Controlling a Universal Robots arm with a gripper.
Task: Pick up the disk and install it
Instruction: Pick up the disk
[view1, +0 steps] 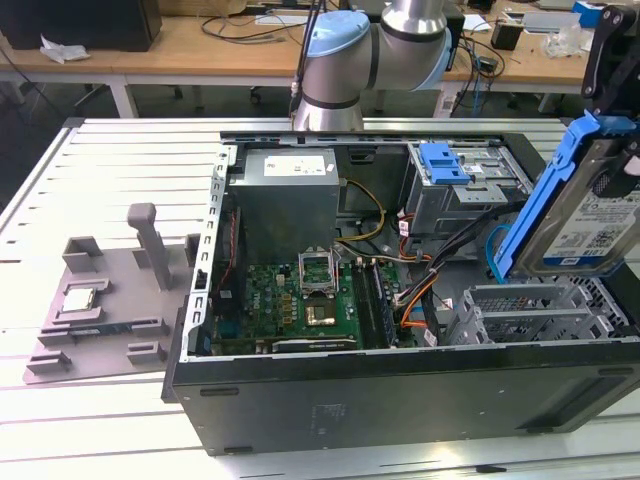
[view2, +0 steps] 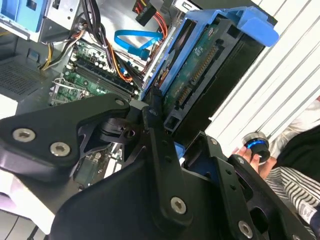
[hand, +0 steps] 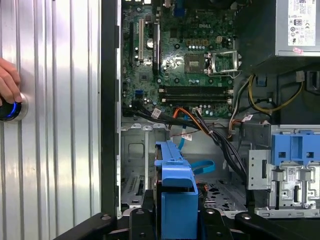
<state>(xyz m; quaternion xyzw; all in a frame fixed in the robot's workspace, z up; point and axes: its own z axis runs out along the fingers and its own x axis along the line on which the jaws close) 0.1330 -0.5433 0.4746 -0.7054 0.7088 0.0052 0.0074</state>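
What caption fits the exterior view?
Gripper holds the silver metal, blue-framed disk tilted above the open black computer case.

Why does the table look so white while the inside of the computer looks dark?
Exterior view: glare washes the slatted metal table near-white, while the open computer case stays darker inside. First wrist view: the table's slats reflect bright streaks. Second wrist view: the table behind the disk is blown out to white.
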